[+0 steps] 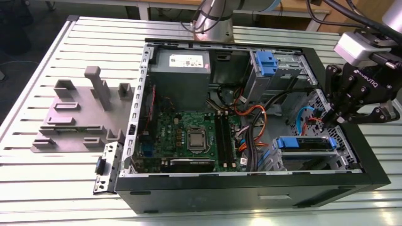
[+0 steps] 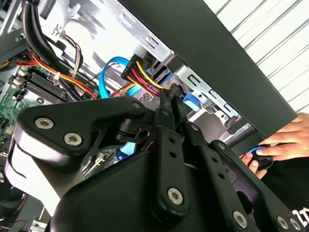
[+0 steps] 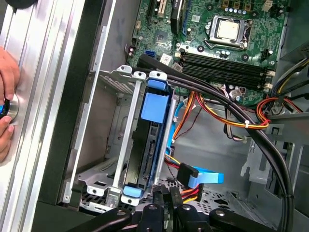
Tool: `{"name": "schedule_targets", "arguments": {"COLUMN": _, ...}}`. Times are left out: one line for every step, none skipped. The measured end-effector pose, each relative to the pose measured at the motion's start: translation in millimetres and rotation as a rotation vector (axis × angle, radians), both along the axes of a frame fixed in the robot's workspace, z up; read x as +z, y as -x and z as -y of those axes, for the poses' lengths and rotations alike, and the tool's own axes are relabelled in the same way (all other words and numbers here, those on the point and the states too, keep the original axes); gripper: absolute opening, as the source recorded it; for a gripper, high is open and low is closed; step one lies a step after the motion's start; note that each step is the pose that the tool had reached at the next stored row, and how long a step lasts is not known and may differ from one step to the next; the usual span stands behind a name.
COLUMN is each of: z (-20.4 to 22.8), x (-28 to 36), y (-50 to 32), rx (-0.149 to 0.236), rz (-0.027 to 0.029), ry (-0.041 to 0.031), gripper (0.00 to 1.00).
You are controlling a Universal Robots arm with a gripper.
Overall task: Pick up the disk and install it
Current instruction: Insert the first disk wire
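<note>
the disk [image 3: 147, 145] sat upright in its drive cage [image 3: 113, 145] near the case's [image 1: 251, 190] front corner. my tool [image 1: 349, 115] hovered just above, fingers pinched together, holding a cable. i judged seating remained: a straight push.

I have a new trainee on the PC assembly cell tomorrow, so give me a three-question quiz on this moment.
1. True or false: the disk sits in the metal drive cage inside the computer case.
2. Where is the gripper in the exterior view?
A. over the grey fixture on the table
B. at the case's side on the exterior view's right, above the drive cage
C. over the processor
3. Fill in: in the first wrist view, a person's ___ rests on the slatted table outside the case.

Key:
1. True; its blue carrier frame shows in the cage.
2. B
3. hand
</note>
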State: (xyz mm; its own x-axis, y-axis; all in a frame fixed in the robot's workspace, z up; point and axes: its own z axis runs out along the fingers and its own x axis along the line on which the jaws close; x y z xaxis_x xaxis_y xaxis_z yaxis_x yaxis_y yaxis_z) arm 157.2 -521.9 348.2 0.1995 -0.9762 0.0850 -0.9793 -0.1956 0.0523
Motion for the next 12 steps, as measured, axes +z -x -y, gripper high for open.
{"name": "schedule_targets", "arguments": {"z": 0.9, "x": -0.1, "y": 0.4, "rx": 0.0, "rz": 0.0004, "ry": 0.0001, "gripper": 0.17}}
{"name": "schedule_targets", "arguments": {"z": 1.5, "x": -0.3, "y": 1.2, "rx": 0.0, "rz": 0.0019, "ry": -0.0006, "gripper": 0.17}}
{"name": "schedule_targets", "arguments": {"z": 1.8, "x": -0.4, "y": 2.0, "rx": 0.0, "rz": 0.0044, "ry": -0.0066, "gripper": 0.17}}
{"name": "schedule_targets", "arguments": {"z": 2.2, "x": -0.4, "y": 2.7, "rx": 0.0, "rz": 0.0062, "ry": -0.0217, "gripper": 0.17}}
{"name": "schedule_targets", "arguments": {"z": 2.7, "x": -0.5, "y": 3.2, "rx": 0.0, "rz": 0.0076, "ry": -0.0378, "gripper": 0.17}}
{"name": "schedule_targets", "arguments": {"z": 3.2, "x": -0.6, "y": 3.6, "rx": 0.0, "rz": 0.0086, "ry": -0.0509, "gripper": 0.17}}
{"name": "schedule_targets", "arguments": {"z": 4.2, "x": -0.7, "y": 3.9, "rx": 0.0, "rz": 0.0097, "ry": -0.059, "gripper": 0.17}}
{"name": "schedule_targets", "arguments": {"z": 5.5, "x": -0.8, "y": 4.0, "rx": 0.0, "rz": 0.0111, "ry": -0.0614, "gripper": 0.17}}
{"name": "schedule_targets", "arguments": {"z": 7.2, "x": -1.0, "y": 4.1, "rx": 0.0, "rz": 0.0128, "ry": -0.0617, "gripper": 0.17}}
{"name": "schedule_targets", "arguments": {"z": 8.8, "x": -1.2, "y": 4.3, "rx": 0.0, "rz": 0.0143, "ry": -0.0618, "gripper": 0.17}}
{"name": "schedule_targets", "arguments": {"z": 10.2, "x": -1.4, "y": 4.5, "rx": 0.0, "rz": 0.0162, "ry": -0.0619, "gripper": 0.17}}
{"name": "schedule_targets", "arguments": {"z": 11.2, "x": -1.6, "y": 4.7, "rx": 0.0, "rz": 0.0183, "ry": -0.0619, "gripper": 0.17}}
